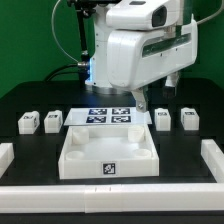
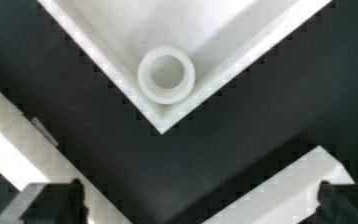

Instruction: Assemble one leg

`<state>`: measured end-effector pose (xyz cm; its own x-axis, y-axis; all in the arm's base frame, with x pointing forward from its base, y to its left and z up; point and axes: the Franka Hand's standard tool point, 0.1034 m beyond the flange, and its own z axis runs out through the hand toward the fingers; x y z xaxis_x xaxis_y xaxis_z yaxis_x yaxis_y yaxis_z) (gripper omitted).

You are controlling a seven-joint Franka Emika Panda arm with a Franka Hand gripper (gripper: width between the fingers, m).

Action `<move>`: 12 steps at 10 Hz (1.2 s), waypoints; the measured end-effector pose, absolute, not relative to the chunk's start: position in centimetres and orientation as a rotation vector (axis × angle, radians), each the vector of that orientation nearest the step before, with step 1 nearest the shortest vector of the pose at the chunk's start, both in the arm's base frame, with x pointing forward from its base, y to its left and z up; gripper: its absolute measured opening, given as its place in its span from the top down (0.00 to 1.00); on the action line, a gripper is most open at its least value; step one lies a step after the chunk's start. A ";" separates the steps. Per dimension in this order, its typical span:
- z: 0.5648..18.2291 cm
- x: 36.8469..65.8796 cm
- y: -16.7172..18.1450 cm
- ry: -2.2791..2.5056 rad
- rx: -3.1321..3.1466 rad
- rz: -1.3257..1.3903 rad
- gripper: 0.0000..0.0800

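What worries me from here is a descent with nothing lined up. My jaws are spread wide and empty, hanging over a corner of the panel [image 1: 105, 150], so going straight down would, I judge, land a finger [image 2: 51, 205] on the panel's rim, or shove the panel across the tabletop [image 1: 35, 145]. A hurried sideways reach could also tip a leg, since they look small and light. The wrist view shows the corner's hole [image 2: 167, 77] ahead of the jaws, with bare tabletop between the fingers and no leg in sight. In the exterior view the nearest leg [image 1: 163, 118] stands just beside the panel's far corner on the exterior view's right, close under the arm. A second leg [image 1: 188, 119] stands beyond it toward that tabletop edge. The third leg [image 1: 52, 120] and fourth leg [image 1: 28, 122] stand toward the opposite edge, well apart from the jaws.
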<state>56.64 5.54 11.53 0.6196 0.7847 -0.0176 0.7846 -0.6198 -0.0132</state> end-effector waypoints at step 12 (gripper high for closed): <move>9.5 49.8 1.8 -1.746 -2.609 0.027 0.19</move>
